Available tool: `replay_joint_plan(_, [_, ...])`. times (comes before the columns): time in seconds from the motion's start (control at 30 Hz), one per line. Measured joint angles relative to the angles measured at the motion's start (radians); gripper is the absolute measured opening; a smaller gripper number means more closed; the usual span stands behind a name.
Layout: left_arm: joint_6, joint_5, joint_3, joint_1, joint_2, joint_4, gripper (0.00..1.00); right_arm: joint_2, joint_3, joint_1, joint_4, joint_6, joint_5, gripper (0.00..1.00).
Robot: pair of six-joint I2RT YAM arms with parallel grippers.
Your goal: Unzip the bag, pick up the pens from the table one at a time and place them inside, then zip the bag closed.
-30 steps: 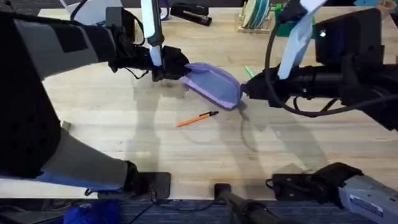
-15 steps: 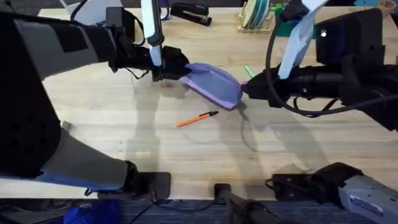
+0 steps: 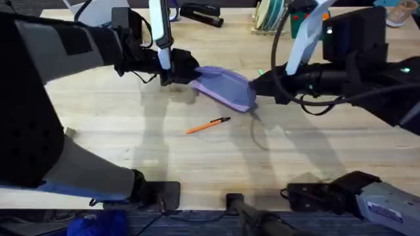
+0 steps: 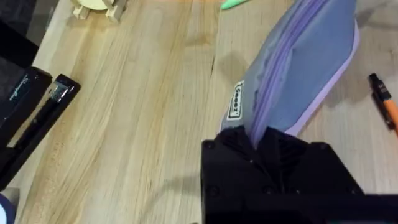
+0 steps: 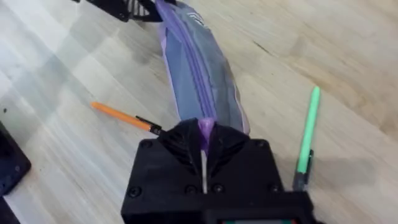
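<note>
The lavender bag (image 3: 226, 88) is held between both grippers, above the table (image 3: 131, 144). My left gripper (image 3: 182, 71) is shut on its left end, and the black fingers (image 4: 239, 149) pinch the fabric beside a small label. My right gripper (image 3: 257, 88) is shut on the bag's other end, with a purple tab of the bag (image 5: 198, 74) between its fingers (image 5: 180, 140). The zipper runs closed along the bag (image 4: 305, 68). An orange pen (image 3: 208, 125) lies on the wood just in front of the bag. A green pen (image 5: 308, 134) lies behind the right gripper.
A black stapler (image 3: 202, 13) and a wooden rack of discs (image 3: 269, 16) stand along the far edge. The stapler (image 4: 31, 118) is beside the left arm. Open wood stretches in front of the orange pen (image 5: 124, 116).
The right arm has shifted slightly toward the far side, taking the bag's purple tab with it. The left arm and the orange pen have stayed put.
</note>
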Motion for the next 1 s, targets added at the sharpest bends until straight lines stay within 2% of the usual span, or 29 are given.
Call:
replay_joint_plan(0.6, [0.000,-0.002,0.000,0.000,0.000,-0.001,0.042,0.149,0.000,0.117,0.320,0.076,0.008,0.031])
replay_joint_plan(1.0, [0.000,-0.012,0.000,0.006,0.000,-0.002,0.041,0.216,0.006,0.193,0.395,0.105,0.050,0.031])
